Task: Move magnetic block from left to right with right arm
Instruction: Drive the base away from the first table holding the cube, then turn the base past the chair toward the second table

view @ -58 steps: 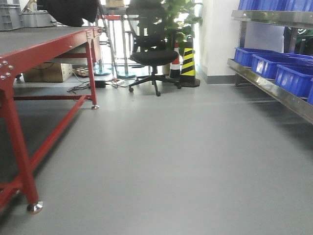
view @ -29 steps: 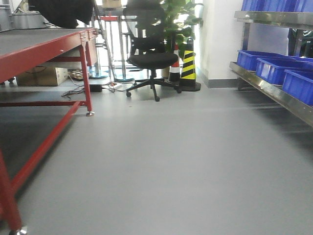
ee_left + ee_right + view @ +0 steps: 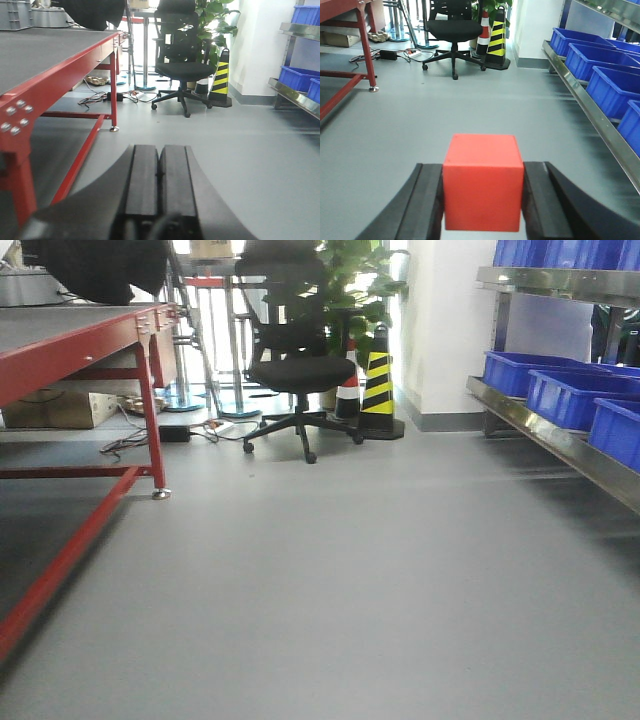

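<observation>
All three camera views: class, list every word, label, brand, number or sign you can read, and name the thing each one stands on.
No text can be read in any view.
magnetic block: plain red faces, no marks.
striped cone: yellow and black bands only, no lettering.
blue bins: no labels show.
cardboard box: too blurred to tell whether it bears any print.

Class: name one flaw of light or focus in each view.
Front-facing view: the backlight behind the black office chair is blown out, leaving it nearly a silhouette. Left wrist view: the shut left gripper looks soft near the lens. Right wrist view: the window light behind the chair is blown out, while the bright red cube in the right gripper looks crisp.
</observation>
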You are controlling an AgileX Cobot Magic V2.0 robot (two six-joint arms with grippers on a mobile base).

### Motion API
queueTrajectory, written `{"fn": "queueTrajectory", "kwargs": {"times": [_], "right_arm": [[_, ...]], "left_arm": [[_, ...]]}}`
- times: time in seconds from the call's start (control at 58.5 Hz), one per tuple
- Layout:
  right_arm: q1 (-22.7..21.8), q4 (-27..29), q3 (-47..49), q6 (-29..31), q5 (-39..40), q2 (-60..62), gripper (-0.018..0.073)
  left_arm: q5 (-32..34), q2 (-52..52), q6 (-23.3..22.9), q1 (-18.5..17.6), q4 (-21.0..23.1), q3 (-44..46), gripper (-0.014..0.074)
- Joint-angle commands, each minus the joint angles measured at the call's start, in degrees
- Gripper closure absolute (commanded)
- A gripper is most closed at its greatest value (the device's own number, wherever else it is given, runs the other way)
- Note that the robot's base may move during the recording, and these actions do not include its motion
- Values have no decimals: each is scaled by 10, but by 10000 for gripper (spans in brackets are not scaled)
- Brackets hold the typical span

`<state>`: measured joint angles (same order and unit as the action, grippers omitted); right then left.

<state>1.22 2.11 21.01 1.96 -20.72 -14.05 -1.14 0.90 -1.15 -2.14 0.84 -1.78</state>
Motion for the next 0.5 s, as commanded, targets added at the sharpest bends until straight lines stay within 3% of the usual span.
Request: {"fn": "queueTrajectory", "kwargs": {"times": [0.0,0.479], "right_arm": [[-4,-2,17,5,51,-6,172],[-4,-2,17,5,51,-6,172]], "left_arm": [[47,4,-1,-3,4,-6,713],[47,4,-1,-3,4,-6,713]]}}
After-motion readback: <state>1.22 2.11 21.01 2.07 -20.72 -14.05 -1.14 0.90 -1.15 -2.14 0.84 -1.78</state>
